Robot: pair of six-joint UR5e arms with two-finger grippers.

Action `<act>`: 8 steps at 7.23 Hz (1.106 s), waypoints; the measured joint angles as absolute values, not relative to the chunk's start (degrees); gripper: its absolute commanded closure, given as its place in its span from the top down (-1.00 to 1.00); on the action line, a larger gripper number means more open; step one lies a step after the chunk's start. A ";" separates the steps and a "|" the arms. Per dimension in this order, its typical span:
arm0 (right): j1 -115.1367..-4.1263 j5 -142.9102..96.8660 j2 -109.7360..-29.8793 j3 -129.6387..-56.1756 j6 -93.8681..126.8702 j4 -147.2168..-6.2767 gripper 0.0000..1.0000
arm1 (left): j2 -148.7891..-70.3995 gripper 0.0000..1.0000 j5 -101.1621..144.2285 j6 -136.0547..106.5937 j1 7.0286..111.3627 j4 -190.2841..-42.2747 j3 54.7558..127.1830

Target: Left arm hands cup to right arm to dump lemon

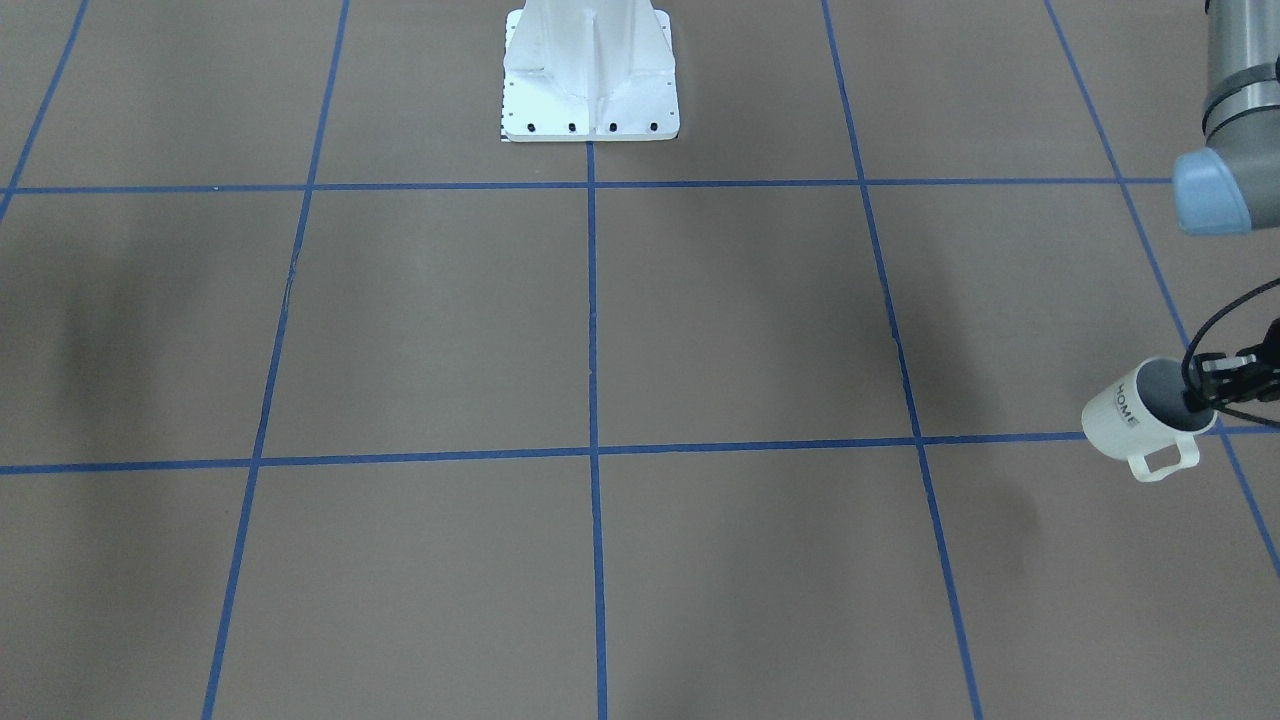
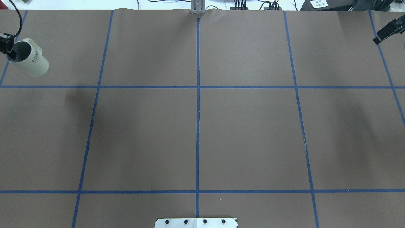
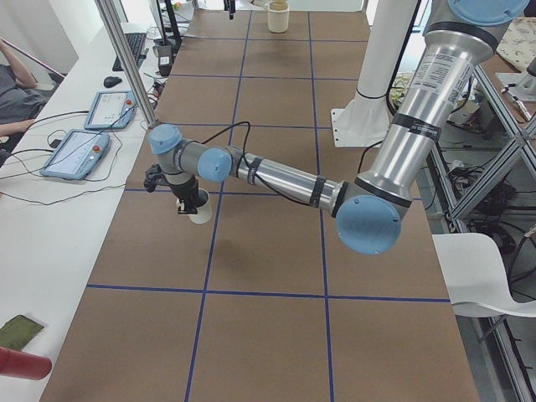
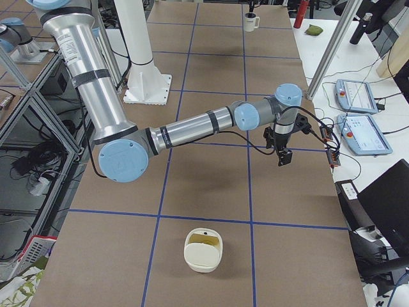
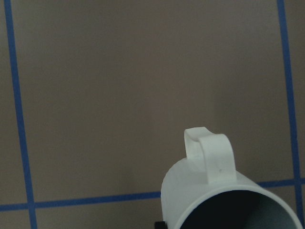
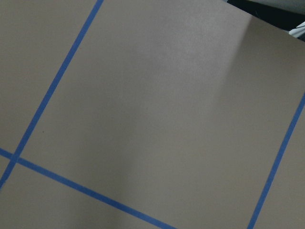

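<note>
Left pincer (image 1: 1203,395) is clamped on the rim of the cup (image 1: 1125,425), one finger down inside the mouth. The cup hangs clear of the counter (image 1: 450,320) and is tilted: mouth up toward the pincer, base lower and pointing toward the counter's middle. HOME lettering shows on the upper side, and the handle (image 1: 1165,462) is on the operators' side. Position: far out on the robot's left, toward the operators' edge, over a tape (image 1: 592,300) line. Its shadow falls on the counter well apart from it. Left wrist cam gives me only the handle, a slice of rim and a dark grey inside. Lemon: I can't make it out, the cup's inside is mostly hidden in every view.

Right pincer (image 4: 284,157) hangs over the counter on the robot's right, also out toward the operators' edge, fingers pointing down, well apart from the cup. It's wide open, though the overhead cam catches only a black sliver at the frame edge. Right wrist cam shows counter and tape lines.

A cream container (image 4: 203,256) sits on the counter at the robot's right end with something yellowish in it. I can't tell what that is. The white arm mount (image 1: 590,90) is at the robot's edge, centre.
</note>
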State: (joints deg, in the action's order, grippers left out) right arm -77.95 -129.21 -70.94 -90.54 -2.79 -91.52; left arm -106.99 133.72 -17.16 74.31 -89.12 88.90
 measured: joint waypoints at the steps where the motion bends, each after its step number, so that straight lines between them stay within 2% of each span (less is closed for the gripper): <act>1: -77.99 -129.84 -73.85 -93.40 -2.79 -91.96 1.00 | -102.33 -1.00 133.84 -19.50 73.81 -89.19 93.61; 3: -77.97 -130.17 -78.11 -96.72 -2.59 -91.28 1.00 | -97.00 -1.00 133.74 -24.37 70.44 -89.98 98.46; 7: -77.88 -130.25 -81.90 -97.59 -1.99 -90.82 1.00 | -92.13 -1.00 133.43 -30.56 63.67 -93.04 100.59; 8: -77.87 -130.37 -81.96 -97.60 -1.90 -90.85 1.00 | -91.63 -0.64 133.42 -30.78 62.92 -93.12 100.52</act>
State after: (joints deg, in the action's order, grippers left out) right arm -77.87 -130.37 -81.96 -97.60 -1.90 -90.85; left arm -91.63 133.42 -30.78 62.92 -93.12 100.52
